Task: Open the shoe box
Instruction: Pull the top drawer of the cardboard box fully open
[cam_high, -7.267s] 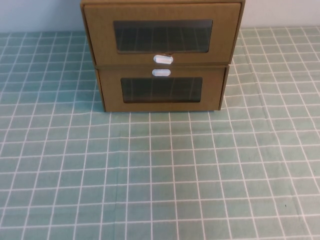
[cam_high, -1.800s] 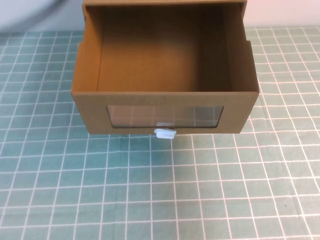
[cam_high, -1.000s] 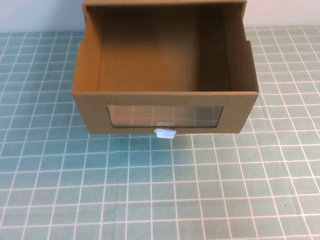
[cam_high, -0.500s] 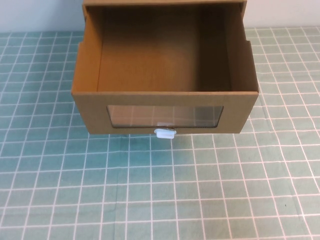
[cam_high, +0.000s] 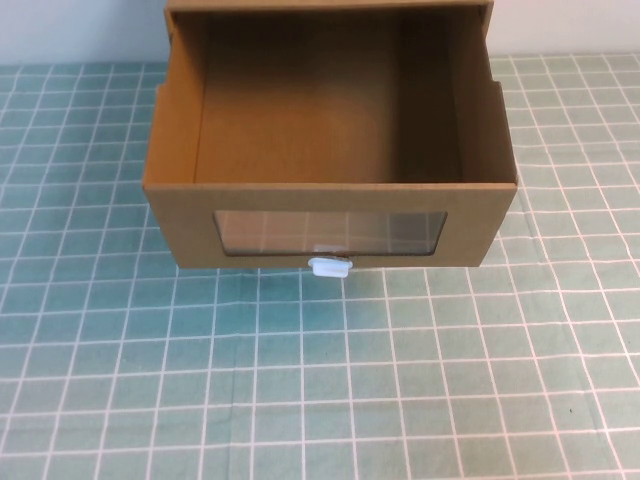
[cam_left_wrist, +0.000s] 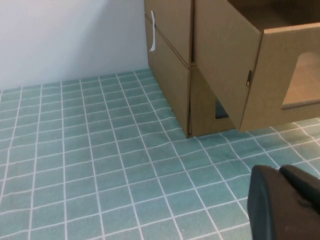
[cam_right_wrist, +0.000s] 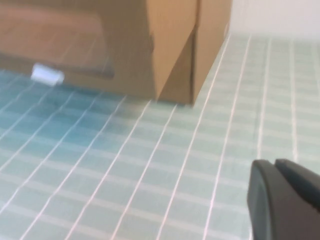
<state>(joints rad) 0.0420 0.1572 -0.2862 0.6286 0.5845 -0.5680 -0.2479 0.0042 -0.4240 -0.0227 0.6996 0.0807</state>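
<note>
The brown cardboard shoe box (cam_high: 478, 30) stands at the back of the table. Its upper drawer (cam_high: 170, 150) is slid out toward me and is empty inside. The drawer front has a clear window (cam_high: 330, 232) and a white handle (cam_high: 331, 266). Neither arm shows in the high view. In the left wrist view my left gripper (cam_left_wrist: 278, 170) is shut, holds nothing, and hovers low over the cloth beside the box (cam_left_wrist: 170, 75), apart from the drawer (cam_left_wrist: 227, 65). My right gripper (cam_right_wrist: 274, 164) is shut and holds nothing, off the box's right corner (cam_right_wrist: 175, 50), away from the handle (cam_right_wrist: 47, 74).
A green cloth with a white grid (cam_high: 320, 380) covers the table in front of and beside the box. A plain white wall (cam_left_wrist: 70, 35) rises behind. The lower box (cam_left_wrist: 205, 112) sits under the open drawer.
Nothing has moved over the last second. Against the oldest frame, the upper drawer has come out toward me from its closed position.
</note>
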